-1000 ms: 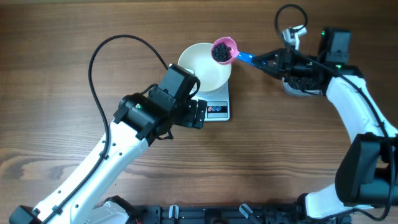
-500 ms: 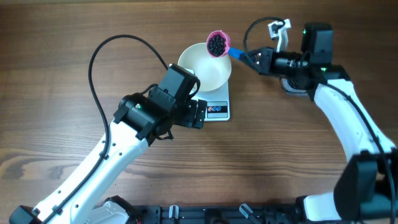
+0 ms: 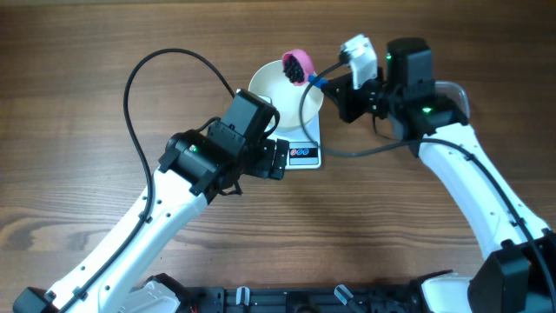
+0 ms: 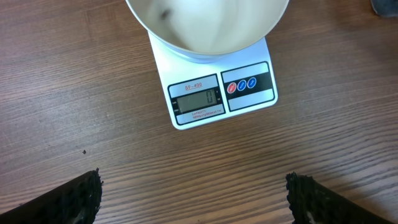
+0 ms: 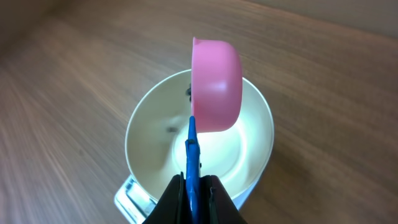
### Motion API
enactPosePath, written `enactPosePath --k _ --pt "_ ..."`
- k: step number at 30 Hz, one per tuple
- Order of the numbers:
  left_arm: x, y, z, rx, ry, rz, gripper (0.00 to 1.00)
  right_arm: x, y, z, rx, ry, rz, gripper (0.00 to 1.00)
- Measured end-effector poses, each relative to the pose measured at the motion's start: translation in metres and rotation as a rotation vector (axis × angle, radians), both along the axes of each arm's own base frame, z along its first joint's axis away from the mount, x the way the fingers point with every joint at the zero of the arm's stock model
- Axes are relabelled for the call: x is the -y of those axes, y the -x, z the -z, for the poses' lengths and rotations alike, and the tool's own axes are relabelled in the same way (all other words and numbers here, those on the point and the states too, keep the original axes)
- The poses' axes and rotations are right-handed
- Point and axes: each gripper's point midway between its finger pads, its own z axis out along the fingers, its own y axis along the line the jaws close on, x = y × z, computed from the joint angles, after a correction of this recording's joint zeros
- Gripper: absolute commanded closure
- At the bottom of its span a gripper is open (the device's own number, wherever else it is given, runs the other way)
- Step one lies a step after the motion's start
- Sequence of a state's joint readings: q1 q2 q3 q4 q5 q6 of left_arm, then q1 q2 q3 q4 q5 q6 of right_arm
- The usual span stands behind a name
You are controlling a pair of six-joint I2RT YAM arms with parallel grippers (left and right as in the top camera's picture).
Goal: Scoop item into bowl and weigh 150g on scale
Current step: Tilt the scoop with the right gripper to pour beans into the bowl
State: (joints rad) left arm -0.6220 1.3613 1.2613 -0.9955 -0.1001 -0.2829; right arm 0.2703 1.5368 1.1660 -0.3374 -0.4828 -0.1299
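Note:
The white bowl (image 3: 276, 94) stands on the small white scale (image 3: 301, 156), whose display (image 4: 198, 99) reads 0. My right gripper (image 3: 337, 89) is shut on the blue handle (image 5: 193, 155) of a pink scoop (image 5: 216, 84). The scoop is turned on its side above the bowl's far rim. The item shows as black beads (image 3: 300, 69) at the scoop's mouth, and a few dark specks (image 5: 169, 130) lie inside the bowl (image 5: 252, 146). My left gripper (image 4: 196, 193) hangs open above bare table just in front of the scale, with nothing between its fingertips (image 4: 87, 190).
A clear tub's edge (image 3: 453, 92) shows behind the right arm. The left arm's black cable (image 3: 130, 87) loops over the table at the left. Bare wooden tabletop (image 4: 74, 74) surrounds the scale.
The right arm has swung left, carrying the scoop a little way above the bowl's far rim, and rolled it from upright onto its side. The left arm has not moved.

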Motion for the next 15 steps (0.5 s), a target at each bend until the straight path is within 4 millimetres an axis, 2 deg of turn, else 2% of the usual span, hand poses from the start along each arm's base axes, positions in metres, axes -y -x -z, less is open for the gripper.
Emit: enactPosePath --k 5,10,15 --pt "0.0 0.0 0.0 0.0 0.0 0.0 0.0 -0.012 0.003 0.004 0.096 0.117 -0.074 0.96" --pt "0.0 0.0 0.0 0.0 0.0 0.0 0.0 -0.003 -0.003 0.006 0.154 0.207 -0.075 0.96" --pt "0.0 0.0 0.0 0.0 0.0 0.0 0.0 -0.001 -0.002 0.009 0.237 0.305 -0.165 0.96"
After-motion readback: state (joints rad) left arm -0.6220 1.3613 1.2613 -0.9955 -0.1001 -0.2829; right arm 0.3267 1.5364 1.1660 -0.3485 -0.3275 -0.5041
